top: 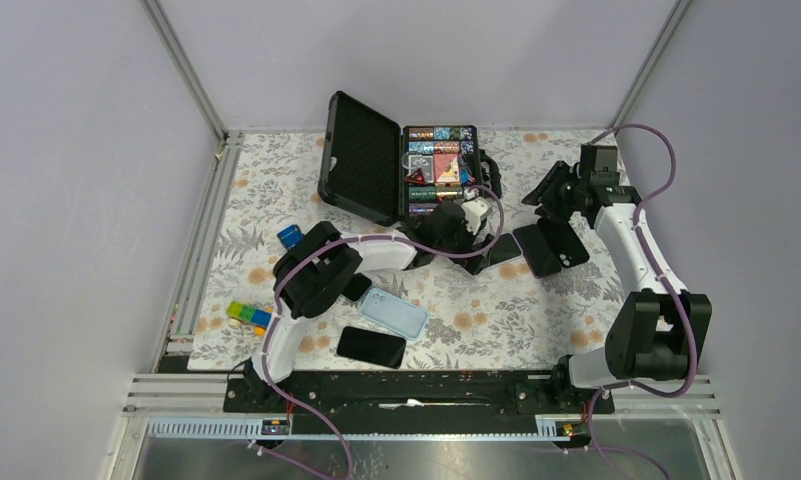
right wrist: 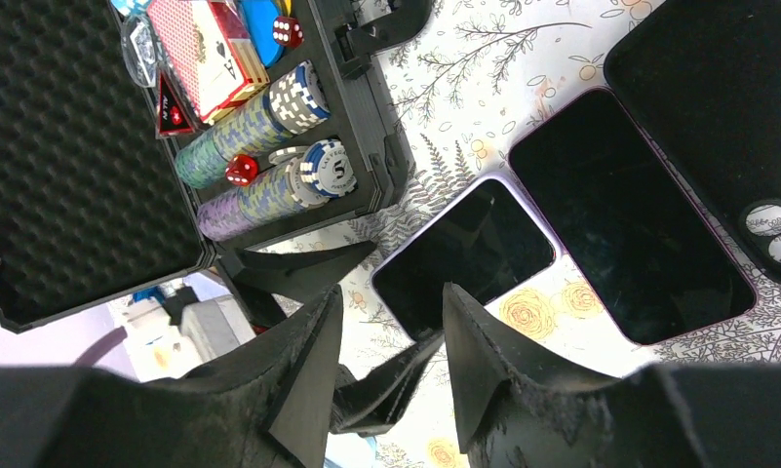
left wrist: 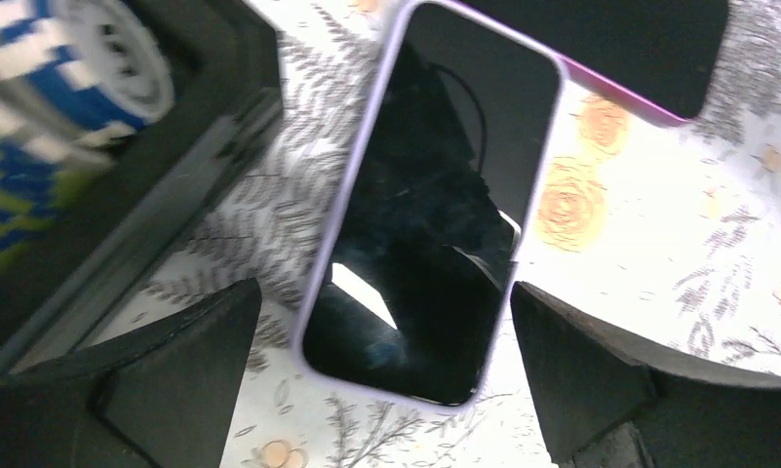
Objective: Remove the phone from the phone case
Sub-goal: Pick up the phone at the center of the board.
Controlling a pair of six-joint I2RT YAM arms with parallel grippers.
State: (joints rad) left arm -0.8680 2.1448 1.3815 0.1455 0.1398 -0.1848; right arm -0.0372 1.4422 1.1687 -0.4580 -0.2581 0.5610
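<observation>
Phone (left wrist: 420,224) sits screen up in its lilac phone case (left wrist: 342,210), flat on the floral cloth (left wrist: 659,244) mid-table, just near and right of the open poker chip case (right wrist: 84,146). My left gripper (left wrist: 386,302) is spread fully wide over it, one finger either side of the phone's end, neither touching it as far as I can see. My right gripper (right wrist: 394,292) hangs off to the right above the table, fingers partly apart, nothing between them. Second dark phone with a pinkish rim (right wrist: 630,214) lies just right of the lilac one. Black case with empty camera holes (right wrist: 737,117) sits beside that, further right. Pale blue case (top: 394,312) and another black phone (top: 371,346) lie nearer, to the left.
</observation>
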